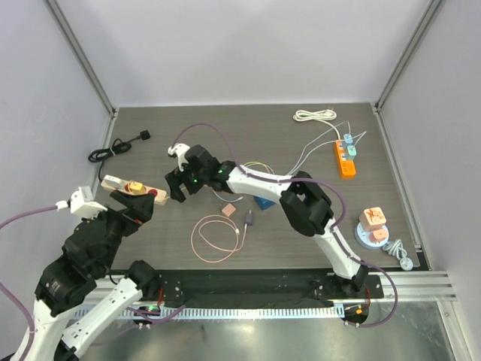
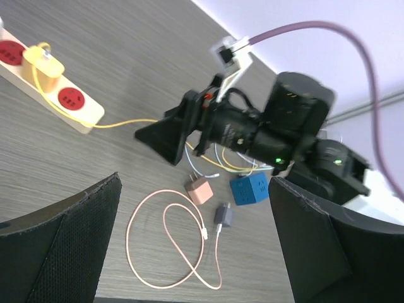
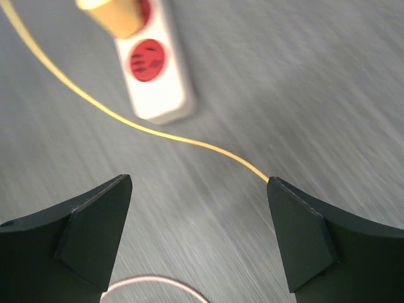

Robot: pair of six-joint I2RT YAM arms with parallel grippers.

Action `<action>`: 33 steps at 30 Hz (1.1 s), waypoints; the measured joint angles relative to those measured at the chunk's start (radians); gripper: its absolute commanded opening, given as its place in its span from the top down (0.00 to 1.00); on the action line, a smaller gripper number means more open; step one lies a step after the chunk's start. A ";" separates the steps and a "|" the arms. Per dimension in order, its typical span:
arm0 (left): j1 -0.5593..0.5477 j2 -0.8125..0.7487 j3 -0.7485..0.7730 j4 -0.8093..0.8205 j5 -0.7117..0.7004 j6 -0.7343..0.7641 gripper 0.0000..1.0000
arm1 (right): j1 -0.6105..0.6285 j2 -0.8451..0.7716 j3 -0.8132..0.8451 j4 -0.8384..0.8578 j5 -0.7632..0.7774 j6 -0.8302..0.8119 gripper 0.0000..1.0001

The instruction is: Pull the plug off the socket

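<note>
A cream power strip (image 1: 120, 184) with red sockets lies at the left of the table, with a yellow plug (image 1: 135, 187) standing in it. Its yellow cable (image 3: 189, 142) runs off to the right. The strip (image 2: 82, 110) and plug (image 2: 44, 66) show at the upper left of the left wrist view. In the right wrist view the strip (image 3: 158, 76) and plug (image 3: 117, 16) lie ahead, at the top. My left gripper (image 1: 139, 204) is open and empty, just near of the strip's right end. My right gripper (image 1: 173, 186) is open and empty, just right of the strip, above the cable.
A pink cable loop (image 1: 218, 237), a pink adapter (image 2: 201, 190), a grey adapter (image 2: 223, 215) and a blue cube socket (image 2: 249, 189) lie mid-table. A black cable (image 1: 116, 150) lies far left. An orange strip (image 1: 345, 158) and white cable (image 1: 316, 115) lie far right.
</note>
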 measured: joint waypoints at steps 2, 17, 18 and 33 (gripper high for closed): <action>0.000 -0.018 0.024 -0.024 -0.014 0.006 0.00 | 0.010 0.054 0.054 0.010 -0.067 -0.024 0.04; 0.000 0.027 0.109 -0.216 -0.008 0.033 0.00 | 0.076 0.314 0.283 0.074 -0.119 -0.161 0.12; 0.000 0.027 0.109 -0.223 -0.007 0.032 0.00 | 0.079 0.329 0.305 0.076 -0.116 -0.162 0.13; 0.000 0.103 0.071 -0.329 0.032 -0.081 0.00 | 0.089 0.397 0.397 0.081 -0.096 -0.193 0.93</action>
